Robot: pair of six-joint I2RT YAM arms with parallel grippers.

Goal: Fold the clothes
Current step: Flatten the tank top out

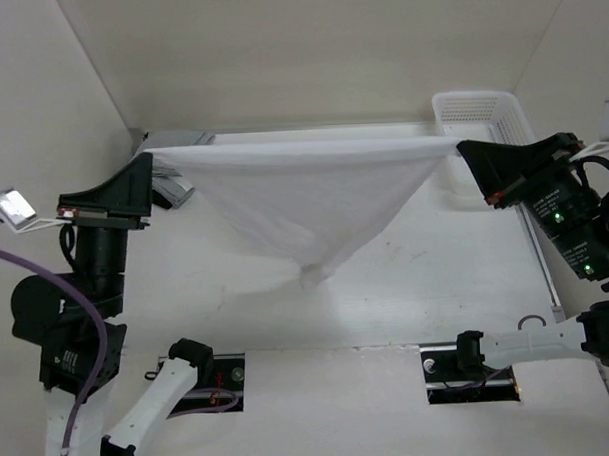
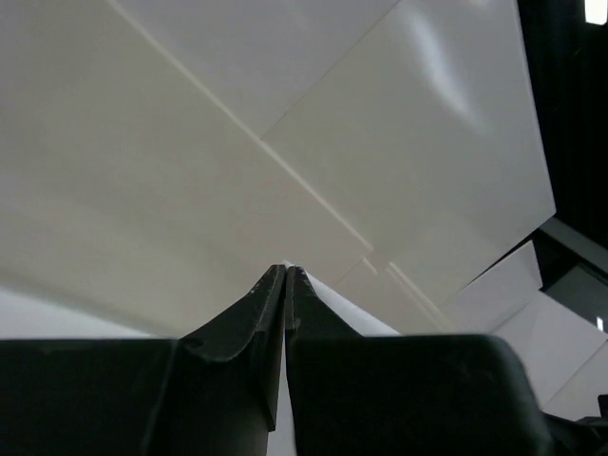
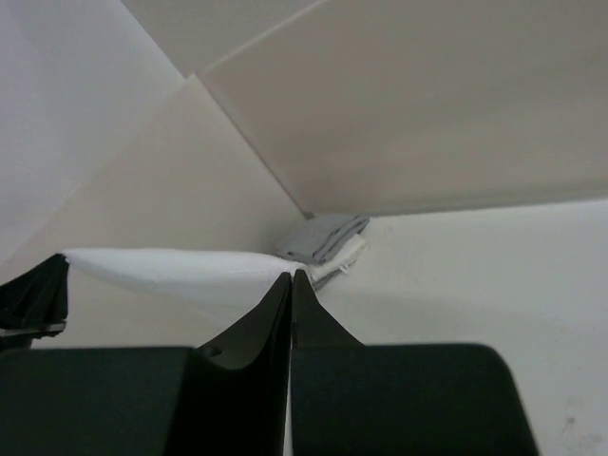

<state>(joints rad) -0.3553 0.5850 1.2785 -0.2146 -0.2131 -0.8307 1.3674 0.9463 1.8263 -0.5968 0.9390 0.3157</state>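
White table (image 1: 436, 268) | both arms raised, spread — left fingers (image 1: 146, 154), right fingers (image 1: 461, 147) clamped on T-shirt (image 1: 303, 198) edge

both arms are raised and spread wide apart, pincers pointing inward toward each other. the left pincer (image 1: 146, 155) and right pincer (image 1: 460, 149) each pinch tight on one top corner of the t-shirt (image 1: 303, 193).

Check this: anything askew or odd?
The T-shirt, stretched between the left end effector and the right end effector, hangs as a V tapering to a bunched tip, not flat. Nothing else stands out.
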